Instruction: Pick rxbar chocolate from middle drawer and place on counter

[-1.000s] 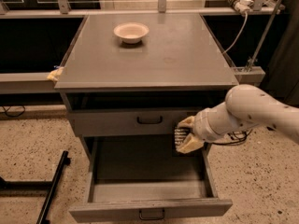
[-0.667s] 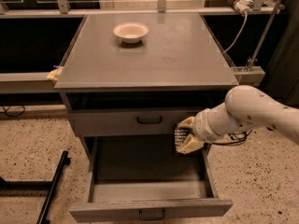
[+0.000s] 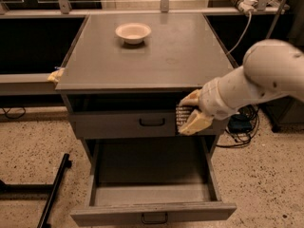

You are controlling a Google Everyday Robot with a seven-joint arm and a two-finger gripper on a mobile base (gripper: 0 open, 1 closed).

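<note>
Nearest us, the middle drawer (image 3: 152,212) stands open. Above it, our gripper (image 3: 183,116) is clamped on the rxbar chocolate (image 3: 180,119), just in front of the upper drawer (image 3: 118,125). As we lift, the bar could catch the counter (image 3: 156,61) edge overhead and slip free. The bowl (image 3: 133,32) sits far back, out of our way.

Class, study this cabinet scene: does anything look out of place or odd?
A yellowish scrap juts from the counter's left front corner. The middle drawer is pulled wide open. The gripper, before the upper drawer front, grips the rxbar chocolate.
</note>
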